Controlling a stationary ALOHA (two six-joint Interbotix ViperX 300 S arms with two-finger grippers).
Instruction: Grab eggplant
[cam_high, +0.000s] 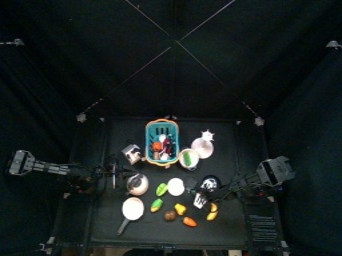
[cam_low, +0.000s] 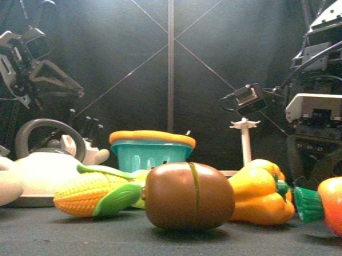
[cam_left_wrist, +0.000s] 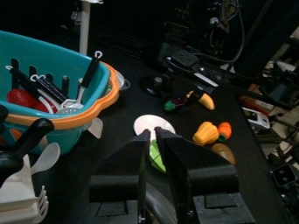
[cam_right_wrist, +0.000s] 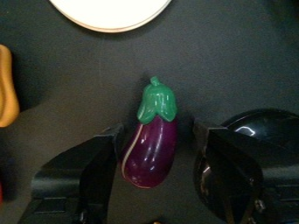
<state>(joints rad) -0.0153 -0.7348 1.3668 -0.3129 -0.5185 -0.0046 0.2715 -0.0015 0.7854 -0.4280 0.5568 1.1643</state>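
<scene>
While the left arm rests w/ jaws seemingly shut, the right gripper (cam_right_wrist: 158, 171) hangs wide open, empty, straddling the eggplant (cam_right_wrist: 152, 144) on the table; its long axis runs along the jaws, stem pointing away.

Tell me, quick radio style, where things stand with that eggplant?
Right gripper open, jaws either side of the eggplant, not yet closed. Eggplant flat on the table. Left gripper idle by the basket. Nothing in the way.
</scene>
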